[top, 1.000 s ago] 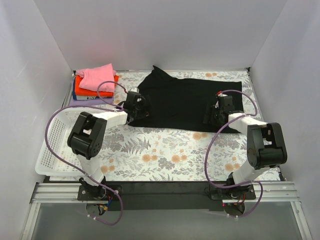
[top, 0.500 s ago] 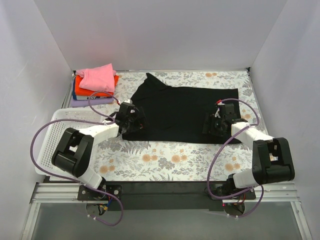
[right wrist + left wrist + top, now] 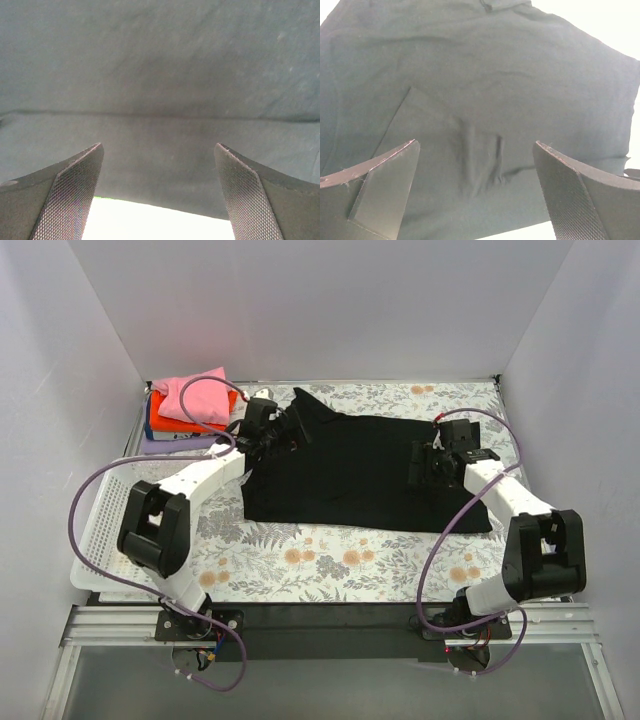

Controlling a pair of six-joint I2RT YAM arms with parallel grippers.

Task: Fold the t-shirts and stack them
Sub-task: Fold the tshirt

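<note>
Black t-shirt (image 3: pixel 360 470) lengthwise left-right

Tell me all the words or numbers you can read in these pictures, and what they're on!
None can be read. The black t-shirt shows no print or readable tag, the folded pile of t-shirts shows no letters, and the flowered tablecloth has only its pattern.

Black tee (image 3: pixel 360 465) partly folded, ctr; pink-topped stack (image 3: pixel 182 396) far-left corner.
</note>
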